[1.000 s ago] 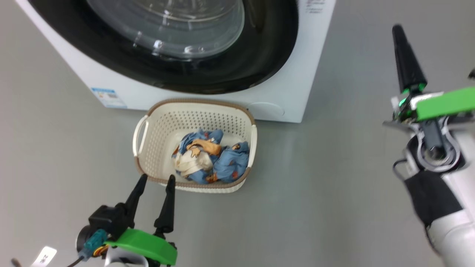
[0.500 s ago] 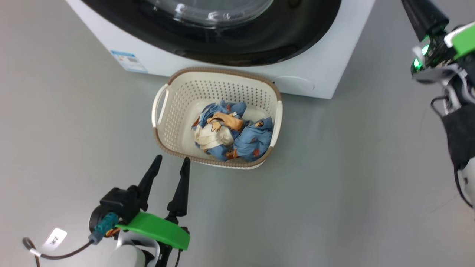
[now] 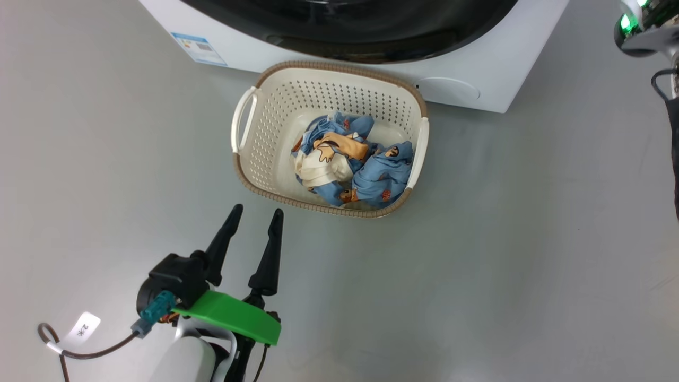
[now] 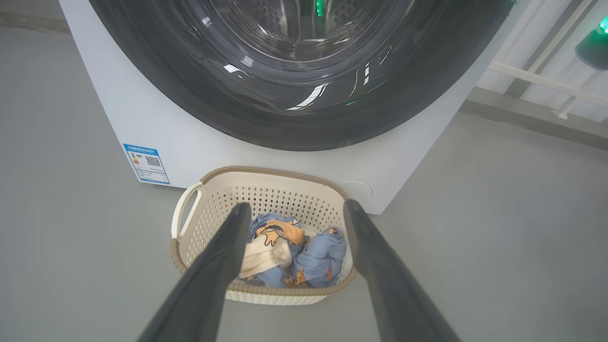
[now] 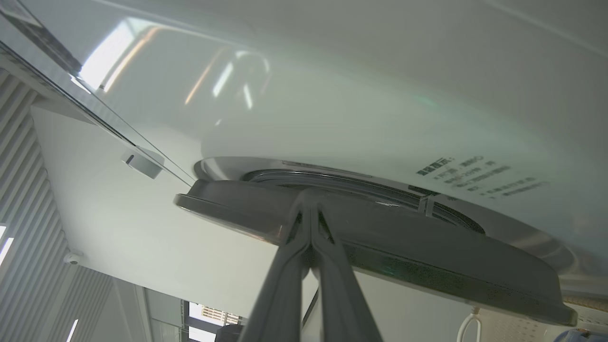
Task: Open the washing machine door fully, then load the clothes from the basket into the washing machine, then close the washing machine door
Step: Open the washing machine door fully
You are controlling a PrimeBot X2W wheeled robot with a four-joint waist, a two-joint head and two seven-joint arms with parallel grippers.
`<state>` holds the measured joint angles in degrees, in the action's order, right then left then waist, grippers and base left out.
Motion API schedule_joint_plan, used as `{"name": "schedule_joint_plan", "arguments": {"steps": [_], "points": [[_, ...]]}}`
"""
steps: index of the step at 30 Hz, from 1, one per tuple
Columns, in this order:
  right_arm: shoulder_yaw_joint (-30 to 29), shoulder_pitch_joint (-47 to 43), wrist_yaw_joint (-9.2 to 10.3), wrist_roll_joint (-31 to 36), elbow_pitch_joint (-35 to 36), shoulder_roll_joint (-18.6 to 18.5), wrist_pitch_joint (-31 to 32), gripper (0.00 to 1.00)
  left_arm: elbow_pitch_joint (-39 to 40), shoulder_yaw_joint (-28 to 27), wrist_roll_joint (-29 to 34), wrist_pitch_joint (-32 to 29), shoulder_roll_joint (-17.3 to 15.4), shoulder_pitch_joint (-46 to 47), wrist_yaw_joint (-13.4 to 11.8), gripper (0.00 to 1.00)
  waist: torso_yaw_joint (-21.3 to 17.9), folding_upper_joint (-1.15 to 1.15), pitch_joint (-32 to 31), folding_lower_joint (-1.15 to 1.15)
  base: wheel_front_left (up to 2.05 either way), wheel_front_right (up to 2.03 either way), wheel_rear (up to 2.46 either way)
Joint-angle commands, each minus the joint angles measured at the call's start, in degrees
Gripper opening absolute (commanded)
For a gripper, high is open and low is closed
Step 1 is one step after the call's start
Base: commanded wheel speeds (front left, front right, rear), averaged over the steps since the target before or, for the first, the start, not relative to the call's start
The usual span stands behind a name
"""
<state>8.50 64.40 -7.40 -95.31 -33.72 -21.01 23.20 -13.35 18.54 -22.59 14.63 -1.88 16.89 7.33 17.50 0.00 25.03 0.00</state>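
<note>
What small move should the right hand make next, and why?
Probably pull the washing machine door outward: the right hand, closed, sits at its rim, which seems barely off the washing machine, while the clothes lie in the basket.

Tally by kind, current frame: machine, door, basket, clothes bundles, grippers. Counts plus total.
washing machine: 1
washing machine door: 1
basket: 1
clothes bundles, both in the basket: 2
grippers: 2 (left gripper open, right gripper shut, tips at the door's edge)
Total: 7
</note>
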Motion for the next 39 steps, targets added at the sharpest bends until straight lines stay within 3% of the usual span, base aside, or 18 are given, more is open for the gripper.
{"name": "schedule_joint_plan", "arguments": {"steps": [1,10,22,39], "points": [[0.19,1.43,-0.09,0.75,1.04,0.43,0.32,0.00,1.46,-1.46,-0.42,0.37,-1.01,1.10,0.15,1.00,0.52,0.00,0.62,0.00,0.00,0.00,0.00],[2.08,7.50,-0.09,3.84,-4.06,1.23,1.94,0.00,1.89,-0.35,-1.40,0.37,-1.00,2.25,0.15,1.00,1.35,0.00,2.23,0.00,0.00,0.00,0.00],[3.97,10.11,-0.09,5.31,-4.82,1.62,4.83,0.00,2.77,0.30,-2.84,0.37,-1.00,3.36,0.15,1.00,2.43,0.00,4.24,0.00,0.00,0.00,0.00],[8.09,5.58,-0.09,6.30,-3.21,2.78,8.97,0.00,2.29,0.09,-3.20,0.37,-1.00,2.70,0.15,1.00,2.57,0.00,1.44,0.00,0.00,0.00,0.00]]}}
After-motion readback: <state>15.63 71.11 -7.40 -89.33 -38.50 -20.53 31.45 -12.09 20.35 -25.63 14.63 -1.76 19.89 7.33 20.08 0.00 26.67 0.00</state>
